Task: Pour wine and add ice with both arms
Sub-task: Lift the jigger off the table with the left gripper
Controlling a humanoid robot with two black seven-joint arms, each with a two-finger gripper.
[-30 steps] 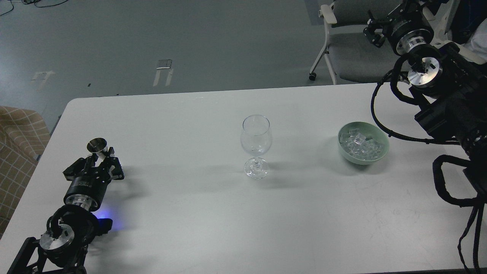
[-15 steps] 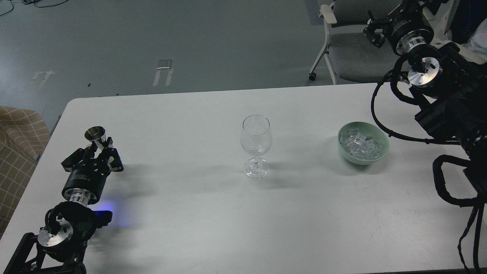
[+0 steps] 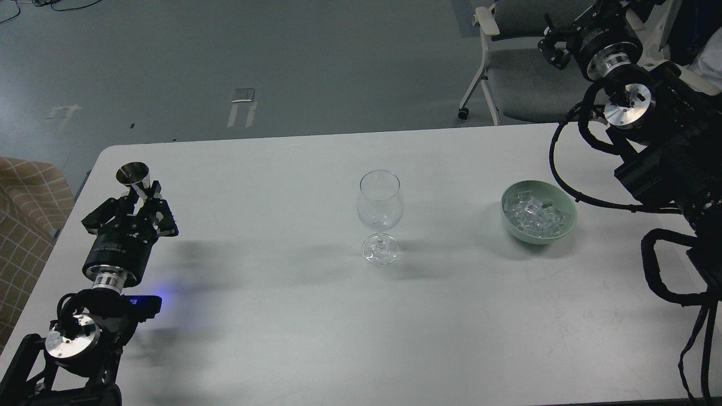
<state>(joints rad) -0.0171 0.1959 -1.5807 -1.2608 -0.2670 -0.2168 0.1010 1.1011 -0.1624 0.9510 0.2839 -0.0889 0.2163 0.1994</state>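
Status: wine glass [image 3: 380, 216] stands mid-table, looks empty, no wine or ice visible in it. Left gripper [image 3: 139, 194], well left of the glass, is clamped on a small metal jigger [image 3: 133, 174], held upright above the table [image 3: 271, 316]; can't see any liquid in it from here. Ice [image 3: 534, 213] all sits in the green bowl [image 3: 564, 220] right of the glass. Right gripper [image 3: 555, 45] is up by the chair [image 3: 519, 79], far right of the glass; fingers too dark to read. So: measure picked up, pour and ice both left.
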